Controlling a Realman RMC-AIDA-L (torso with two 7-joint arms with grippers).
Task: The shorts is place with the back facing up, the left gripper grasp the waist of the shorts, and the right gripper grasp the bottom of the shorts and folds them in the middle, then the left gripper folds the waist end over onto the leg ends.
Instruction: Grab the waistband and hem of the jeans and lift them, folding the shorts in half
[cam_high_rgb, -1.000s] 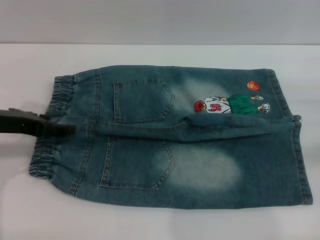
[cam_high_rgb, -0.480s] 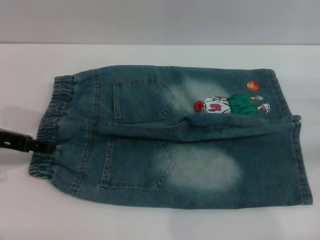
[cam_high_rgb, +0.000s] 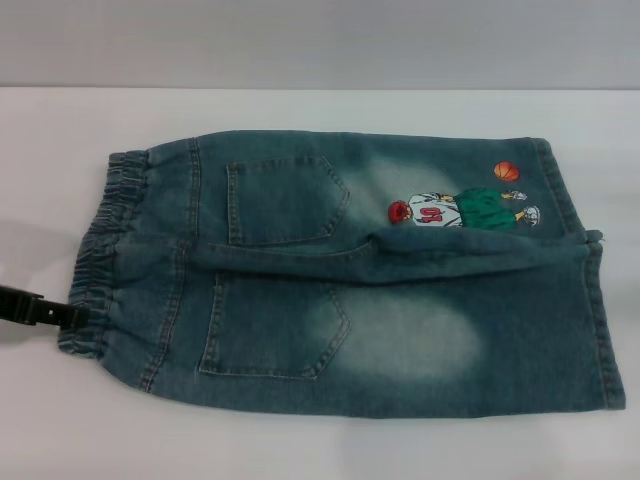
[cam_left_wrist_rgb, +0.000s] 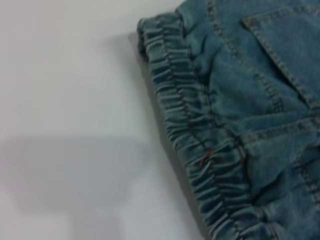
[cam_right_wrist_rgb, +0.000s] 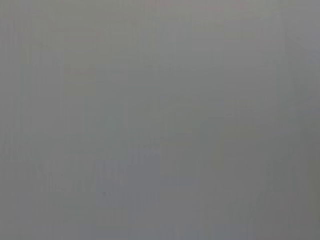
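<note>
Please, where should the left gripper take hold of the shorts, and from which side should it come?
Probably at the waist, the gathered elastic band at the narrower end of the shorts, which lies toward the robot's left. The left gripper is beside that edge, near its nearer corner, so it should come in from the left, over the bare table. The puckered band is thick, which likely gives the fingers a firm bite.

My left pincer (cam_high_rgb: 80, 315) has slid along the waist (cam_high_rgb: 100, 250) toward the near end of the band: a second ago it reached in over the middle of the elastic, and now only its black tip shows at the left edge of the head view, at the near corner of the shorts (cam_high_rgb: 350, 270). Less of its arm is in view than before, and its shadow on the tabletop (cam_high_rgb: 40, 420) moved with it.
</note>
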